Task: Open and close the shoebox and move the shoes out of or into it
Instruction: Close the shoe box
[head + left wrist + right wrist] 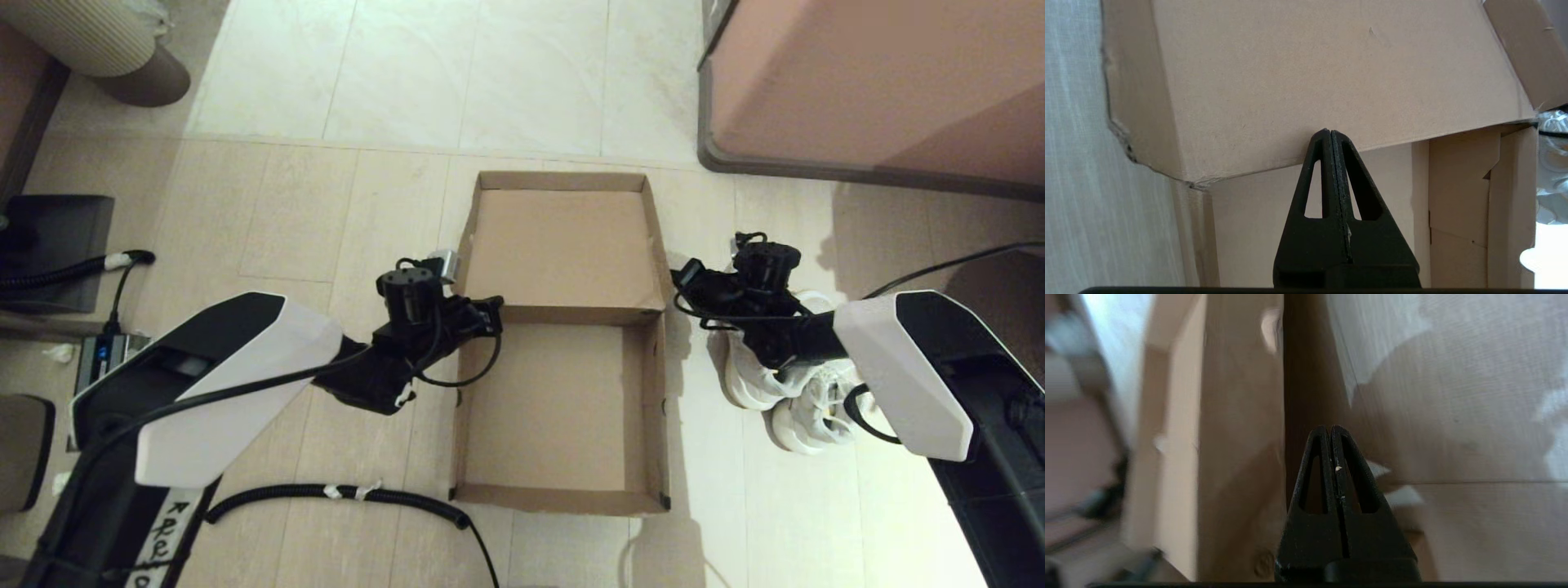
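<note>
Shoebox (563, 343) sits open on the floor (326, 204) in the centre of the head view, lid flipped back toward the top of the frame, lying flat-ish behind the tray, both halves showing bare cardboard inside. Shoes (796, 392) are outside the box, just to its right in the frame, a white pair side by side on the floor, partly covered by the right arm. Left gripper (494, 314) comes in from the lower left, arm angled up and toward the box, tip at the box's left wall right where lid meets tray; left wrist view shows its fingers (1327, 163) pressed together with nothing between them, tip at the lid's edge (1331, 81), contact can't be confirmed. Right gripper (682, 278) reaches in from the lower right, forearm passing over the shoes, tip near the box's right wall at the hinge line; right wrist view shows its fingers (1331, 457) also closed together, empty, pointing along the cardboard wall (1237, 437). Pink-brown furniture block (882, 82) fills the upper right of the frame, well apart from the box. Black corrugated hose (343, 494) lies on the floor at lower left.
</note>
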You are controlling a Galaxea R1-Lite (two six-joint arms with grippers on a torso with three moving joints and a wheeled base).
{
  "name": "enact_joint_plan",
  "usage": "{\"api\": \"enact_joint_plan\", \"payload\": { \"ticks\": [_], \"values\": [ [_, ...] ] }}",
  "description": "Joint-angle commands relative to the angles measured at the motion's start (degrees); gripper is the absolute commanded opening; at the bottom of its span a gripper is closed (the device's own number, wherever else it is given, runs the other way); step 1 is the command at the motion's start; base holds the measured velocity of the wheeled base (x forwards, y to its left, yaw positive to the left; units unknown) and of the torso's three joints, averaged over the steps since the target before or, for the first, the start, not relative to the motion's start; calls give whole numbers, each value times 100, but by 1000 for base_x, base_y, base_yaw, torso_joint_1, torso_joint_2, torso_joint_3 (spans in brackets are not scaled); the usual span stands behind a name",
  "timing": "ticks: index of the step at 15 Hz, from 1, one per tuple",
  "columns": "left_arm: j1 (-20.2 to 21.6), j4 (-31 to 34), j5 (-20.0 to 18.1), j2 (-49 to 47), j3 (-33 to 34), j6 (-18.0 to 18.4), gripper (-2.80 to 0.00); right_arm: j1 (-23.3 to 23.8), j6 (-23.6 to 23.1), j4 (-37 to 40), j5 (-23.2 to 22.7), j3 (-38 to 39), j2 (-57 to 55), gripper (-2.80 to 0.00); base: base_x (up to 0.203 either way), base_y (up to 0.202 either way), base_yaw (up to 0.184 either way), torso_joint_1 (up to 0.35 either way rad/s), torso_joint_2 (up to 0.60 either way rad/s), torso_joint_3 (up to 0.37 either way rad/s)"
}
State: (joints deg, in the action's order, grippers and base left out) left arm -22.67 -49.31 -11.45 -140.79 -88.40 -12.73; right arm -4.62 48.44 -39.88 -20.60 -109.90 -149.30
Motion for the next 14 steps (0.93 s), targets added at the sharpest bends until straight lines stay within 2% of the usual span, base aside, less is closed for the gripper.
{"api": "enact_joint_plan", "payload": {
  "ticks": [1, 3, 4, 8, 10, 11, 14],
  "values": [
    [-53, 0, -6, -106, 86, -11, -280, -41, 422, -10, -127, -217, -157, -280, 0, 0, 0, 0, 0, 0],
    [-206, 2, 0, -264, 102, -11, -280, -21, 794, -44, -750, -232, -198, -280, 0, 0, 0, 0, 0, 0],
    [-345, 7, 2, -337, 166, 1, -280, -13, 816, -46, -842, -233, -272, -280, 0, 0, 0, 0, 0, 0],
    [-879, 26, 11, -563, 341, 349, -280, -4, 861, -38, -910, -225, -310, -280, 0, 0, 0, 0, 0, 0],
    [-872, 27, 11, -581, 315, 350, -280, 81, 1169, -40, -927, -220, -292, -280, 0, 0, 0, 0, 0, 0],
    [-861, 12, 11, -574, 315, 350, -280, 197, 1473, -45, -1093, -219, -265, -280, 0, 0, 0, 0, 0, 0],
    [-853, 0, 11, -502, 317, 350, -280, 530, 2347, -221, -2168, -217, -180, -280, 0, 0, 0, 0, 0, 0]
  ]
}}
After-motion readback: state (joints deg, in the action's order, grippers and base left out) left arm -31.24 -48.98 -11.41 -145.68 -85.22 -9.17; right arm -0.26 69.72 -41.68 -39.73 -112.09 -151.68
